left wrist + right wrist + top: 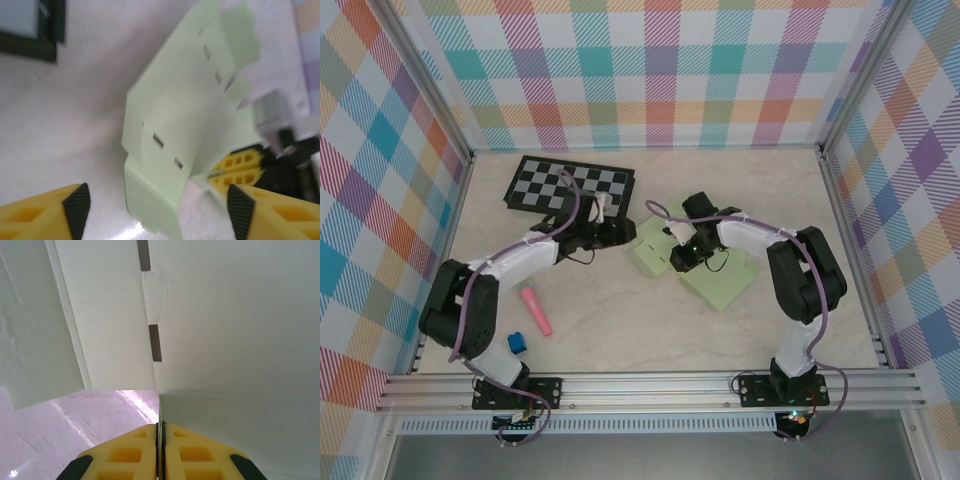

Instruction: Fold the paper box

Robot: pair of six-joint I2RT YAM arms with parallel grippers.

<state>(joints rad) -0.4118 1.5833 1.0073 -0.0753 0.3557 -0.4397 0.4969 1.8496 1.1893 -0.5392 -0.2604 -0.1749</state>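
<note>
While the right hand point(159, 429) is pinching its edge, the paper box point(716, 283) is lying only partly folded, the left hand point(158, 207) gaping empty.

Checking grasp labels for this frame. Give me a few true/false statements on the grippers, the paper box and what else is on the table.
1. The right gripper is shut on an edge of the paper box. True.
2. The left gripper is clamped on the paper box. False: its jaws stand wide apart, holding nothing, with the box in front of them.
3. The checkerboard lies on top of the paper box. False: it lies apart from it, at the far left of the table.
4. A pink marker lies on the table beside the left arm. True.
</note>
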